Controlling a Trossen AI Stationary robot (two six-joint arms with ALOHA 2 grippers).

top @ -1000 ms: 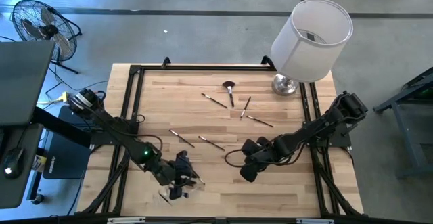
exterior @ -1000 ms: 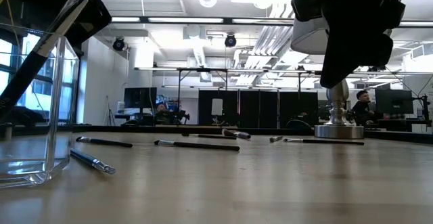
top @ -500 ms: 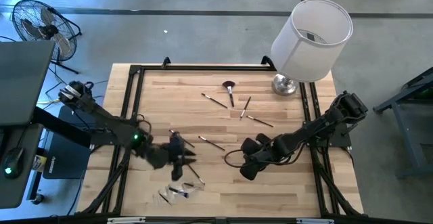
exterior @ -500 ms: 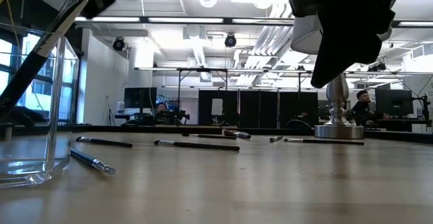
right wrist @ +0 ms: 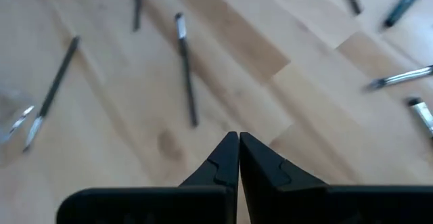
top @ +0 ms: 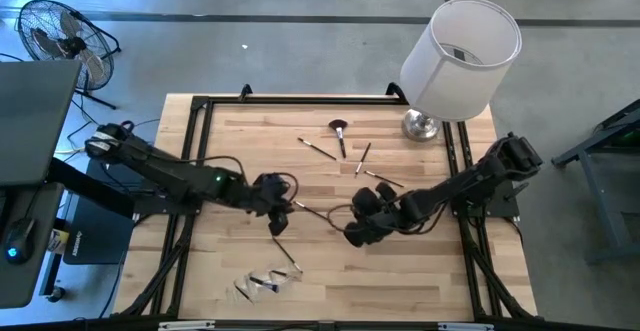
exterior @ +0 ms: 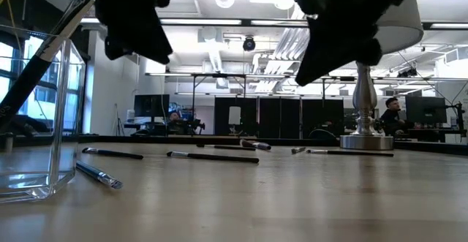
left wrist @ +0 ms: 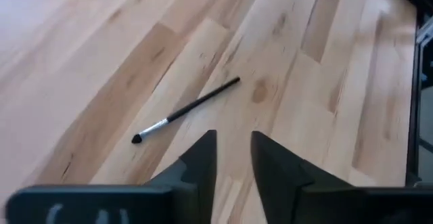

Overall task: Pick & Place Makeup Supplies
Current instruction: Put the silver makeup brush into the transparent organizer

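Several thin dark makeup brushes lie flat on the wooden table. One with a fluffy reddish-brown head (top: 338, 127) is near the far edge, others (top: 362, 158) around it. One brush (top: 312, 211) lies mid-table between the grippers, and one (top: 287, 254) lies beside the clear container (top: 262, 283), where a dark brush (exterior: 44, 59) leans. My left gripper (top: 280, 216) hovers open at mid-table; its wrist view shows a brush (left wrist: 186, 109) just ahead of the fingers. My right gripper (top: 352, 233) hangs shut above the table, right of the middle brush (right wrist: 186, 68).
A lamp with a white shade (top: 462, 56) stands on its metal base (top: 420, 124) at the far right corner. A black frame (top: 195, 131) runs along the table's sides. Bare wood (top: 400, 281) lies toward the near right. People sit in the room behind.
My left gripper has risen from the clear container near the table's near edge and moved toward the far edge and a little right, to mid-table. My right gripper has shifted slightly left and toward the far edge. The brushes have stayed where they were.
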